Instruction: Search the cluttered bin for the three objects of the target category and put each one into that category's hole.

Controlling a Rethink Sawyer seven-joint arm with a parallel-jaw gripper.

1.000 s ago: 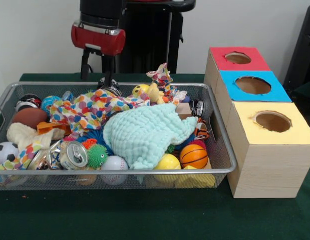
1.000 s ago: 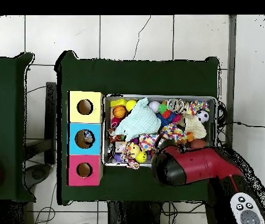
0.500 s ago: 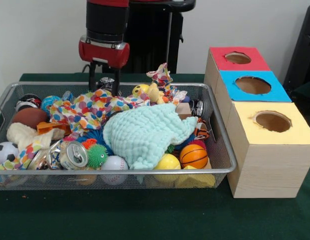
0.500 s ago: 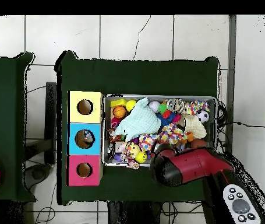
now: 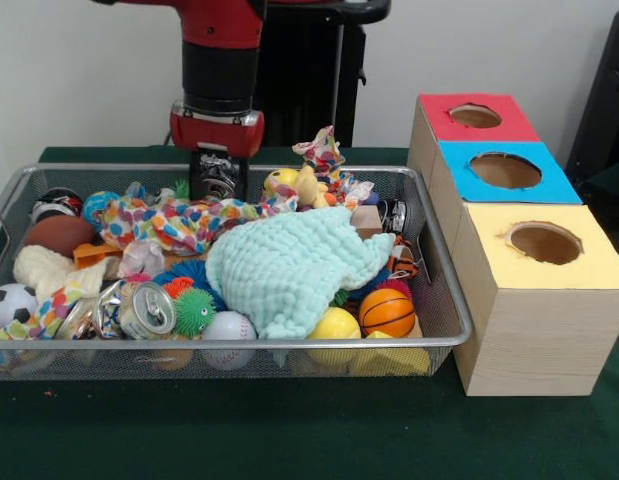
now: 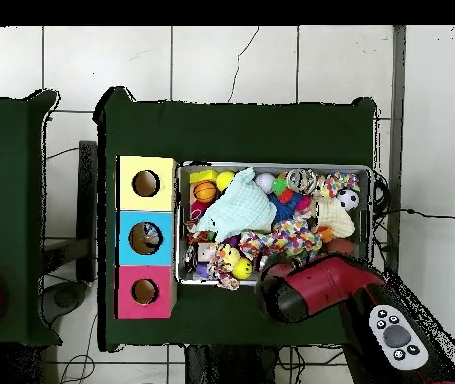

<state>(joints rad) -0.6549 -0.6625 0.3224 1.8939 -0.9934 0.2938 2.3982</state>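
The wire-mesh bin (image 5: 239,345) is full of toys and cloths; it also shows in the overhead view (image 6: 276,166). My gripper (image 5: 217,190) is low at the bin's far side, right at the upper edge of a bunched many-coloured dotted cloth (image 5: 179,218). In the overhead view the red arm head (image 6: 293,290) hides it. A pale, crinkly, clear-looking thing (image 5: 144,257) lies just in front of that cloth; I cannot tell whether it is a bottle. No bottle shows plainly. The blue-surround hole (image 5: 505,170) is in the box's middle section, also seen from overhead (image 6: 145,238).
A mint cloth (image 5: 289,265) covers the bin's middle. A silver soda can (image 5: 147,310), a green spiky ball (image 5: 194,310), a yellow ball (image 5: 336,325) and a small basketball (image 5: 387,312) lie near the front rim. The red hole (image 5: 475,115) and yellow hole (image 5: 544,242) flank the blue one.
The arm has moved right and down to the bin's far side. The dotted cloth has bunched into a narrow band, uncovering the pale crinkly thing.
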